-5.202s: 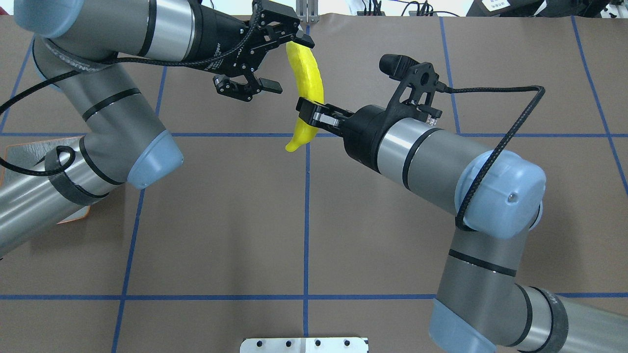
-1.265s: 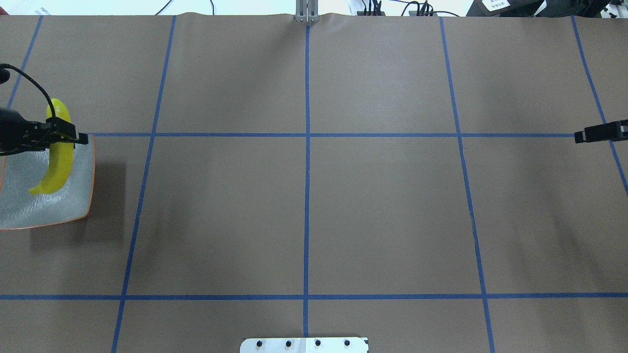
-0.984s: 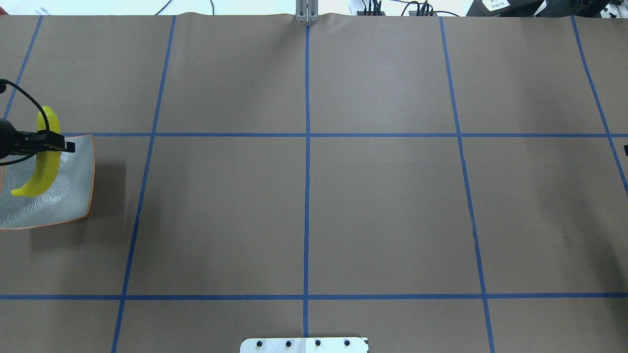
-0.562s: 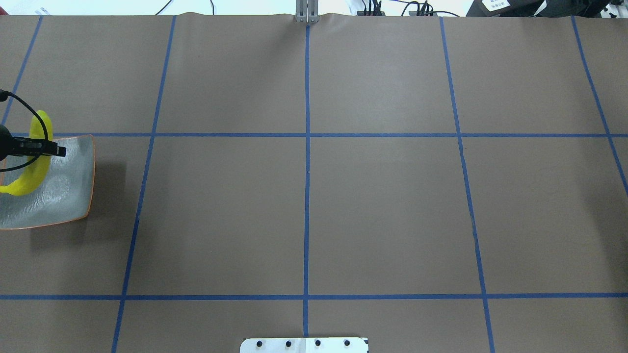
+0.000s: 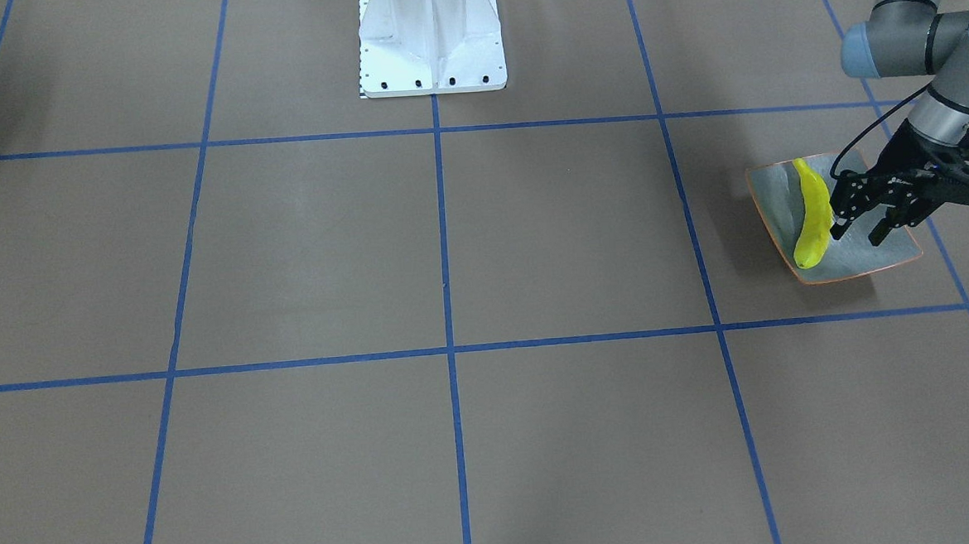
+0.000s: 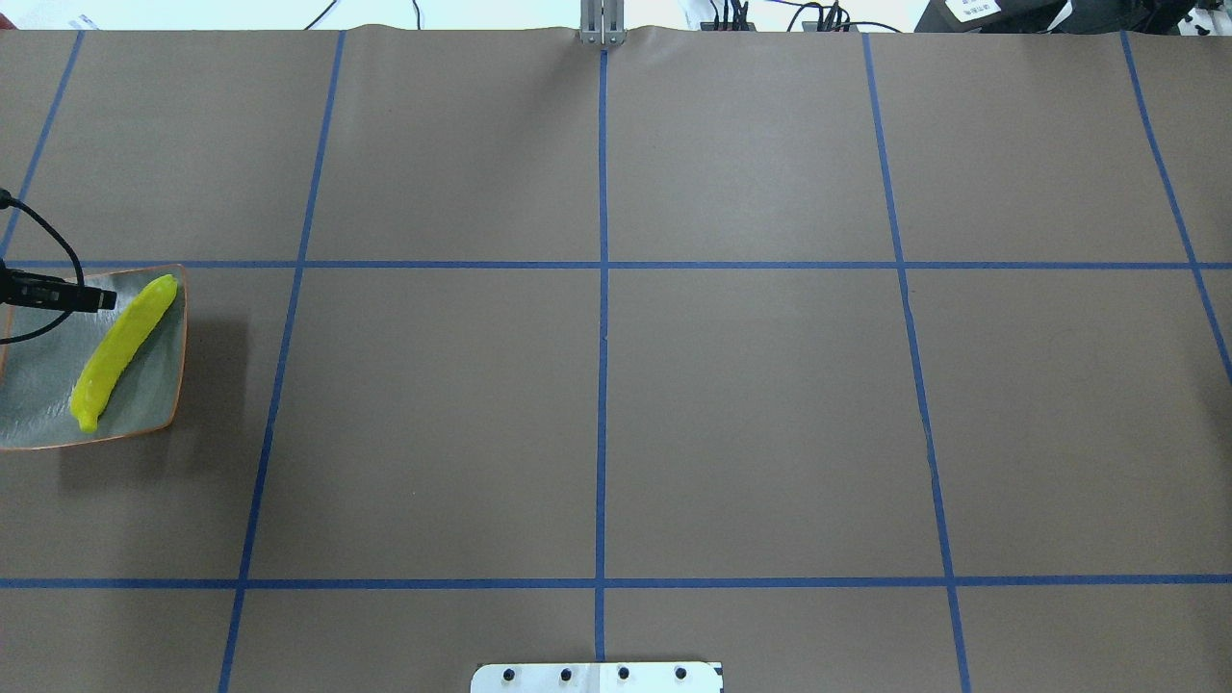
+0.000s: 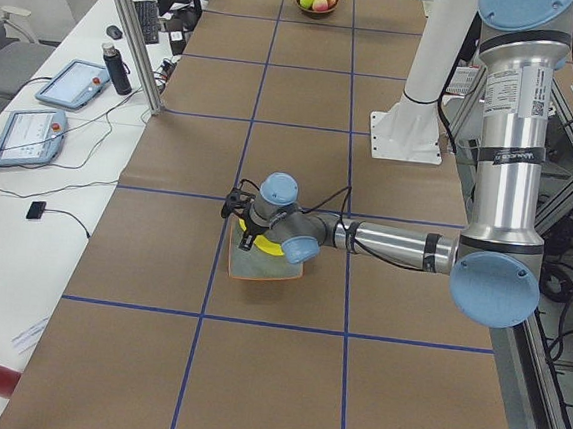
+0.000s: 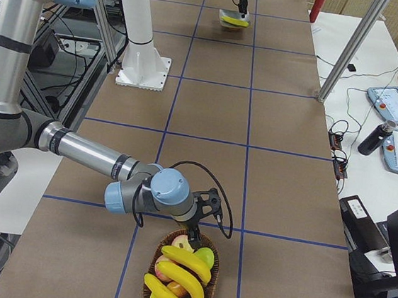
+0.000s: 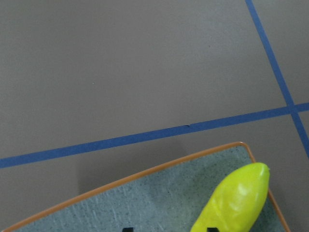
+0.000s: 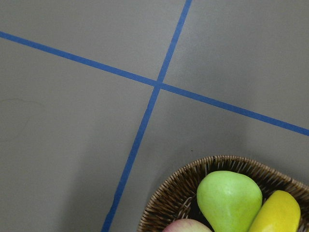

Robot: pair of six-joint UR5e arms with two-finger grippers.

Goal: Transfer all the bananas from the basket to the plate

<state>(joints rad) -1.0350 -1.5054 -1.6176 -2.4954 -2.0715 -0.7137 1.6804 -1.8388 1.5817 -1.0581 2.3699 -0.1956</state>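
One yellow banana (image 5: 811, 212) lies free on the square grey-green plate (image 5: 853, 263), along its edge towards the table's middle. It also shows in the overhead view (image 6: 123, 351) on the plate (image 6: 38, 409). My left gripper (image 5: 855, 237) hangs over the plate beside the banana, open and empty. The wicker basket (image 8: 210, 258) at the table's other end holds more bananas (image 8: 186, 260). My right gripper (image 8: 204, 205) hovers just beside the basket's rim; it is open.
The basket (image 10: 193, 180) also holds a green pear (image 10: 229, 198) and a red apple (image 10: 186, 226). The robot's white base (image 5: 431, 34) stands at the table's middle edge. Blue tape lines cross the brown table.
My left gripper carried the banana over the plate, then let go; the banana now lies on the plate. My right arm has left the overhead view to the right.
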